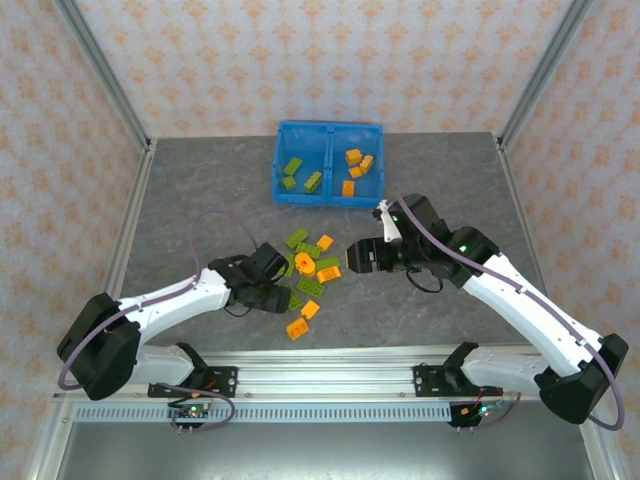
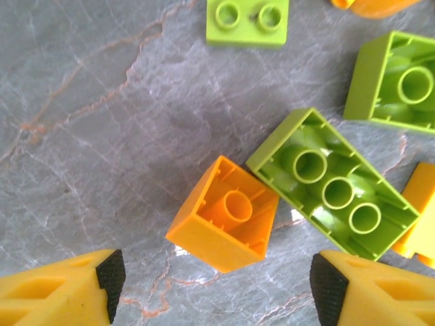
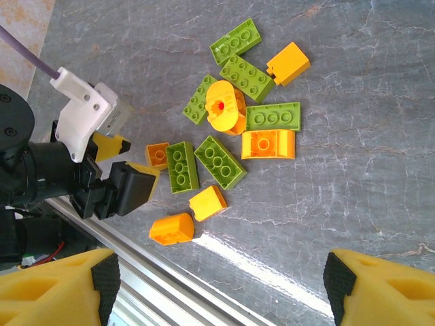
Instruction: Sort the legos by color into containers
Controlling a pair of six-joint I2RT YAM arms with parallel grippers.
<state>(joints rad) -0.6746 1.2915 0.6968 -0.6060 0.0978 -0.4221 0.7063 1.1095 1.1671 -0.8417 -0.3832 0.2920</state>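
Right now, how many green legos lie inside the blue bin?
3, all in the left compartment: far lego, near-left lego, divider-side lego. None seems hidden.

A grey marbled stone-look tabletop (image 1: pixel 200 190) with faint rust-coloured veins spreads beneath the left gripper (image 2: pixel 211 278) and the right gripper (image 3: pixel 217 278). Beyond them and to either side rise cream wallpapered walls (image 1: pixel 330 60) with a pale orange floral pattern, framed by silver metal corner posts (image 1: pixel 105 70). Behind them a ribbed aluminium rail (image 1: pixel 330 380) edges the table, under soft, even light.
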